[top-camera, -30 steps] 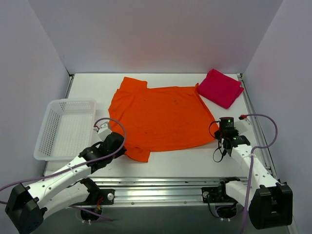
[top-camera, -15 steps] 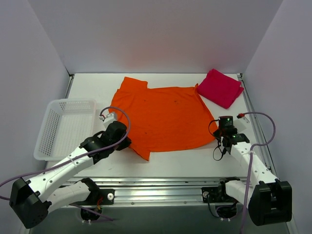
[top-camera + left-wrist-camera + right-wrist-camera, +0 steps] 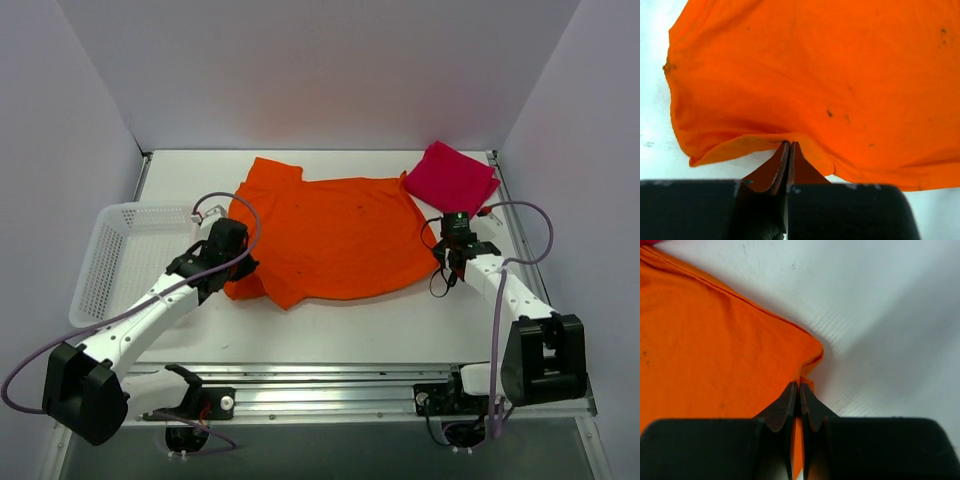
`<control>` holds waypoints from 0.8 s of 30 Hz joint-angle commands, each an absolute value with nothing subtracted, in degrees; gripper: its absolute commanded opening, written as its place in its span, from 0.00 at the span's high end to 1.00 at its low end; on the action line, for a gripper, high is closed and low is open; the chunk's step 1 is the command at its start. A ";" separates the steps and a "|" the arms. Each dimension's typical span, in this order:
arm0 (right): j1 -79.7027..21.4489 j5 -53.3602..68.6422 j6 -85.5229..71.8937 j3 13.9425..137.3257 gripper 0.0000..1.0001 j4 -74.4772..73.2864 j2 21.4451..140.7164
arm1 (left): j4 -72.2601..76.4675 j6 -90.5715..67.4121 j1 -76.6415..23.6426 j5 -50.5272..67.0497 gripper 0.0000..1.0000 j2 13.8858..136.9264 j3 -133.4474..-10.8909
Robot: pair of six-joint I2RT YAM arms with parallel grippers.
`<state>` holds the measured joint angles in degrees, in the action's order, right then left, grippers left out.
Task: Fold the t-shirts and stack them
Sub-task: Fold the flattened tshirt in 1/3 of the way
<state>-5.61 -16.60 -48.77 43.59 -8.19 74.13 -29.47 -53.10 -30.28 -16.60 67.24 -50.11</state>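
Outstretched left pincer [image 3: 791, 144], right pincer [image 3: 799, 385] pinch orange shirt [image 3: 330, 235].

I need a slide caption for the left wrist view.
Left pincer shut on the near edge of the orange t-shirt, white table beneath.

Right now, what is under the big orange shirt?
The white table shows all around the orange shirt, so the shirt lies on that. Anything else beneath it is hidden by the cloth.
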 commanded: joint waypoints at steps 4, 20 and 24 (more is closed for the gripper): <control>-5.45 -19.95 -49.04 51.15 1.00 -8.17 82.77 | -21.01 -48.26 -24.70 -9.33 0.98 76.54 -56.95; -5.63 -24.95 -52.56 68.02 1.00 -11.60 105.19 | -18.81 -44.56 -17.58 -0.62 0.98 103.08 -77.24; -5.36 -26.63 -53.79 72.50 1.00 -13.27 109.77 | -19.42 -43.77 -16.00 0.61 0.91 108.88 -81.91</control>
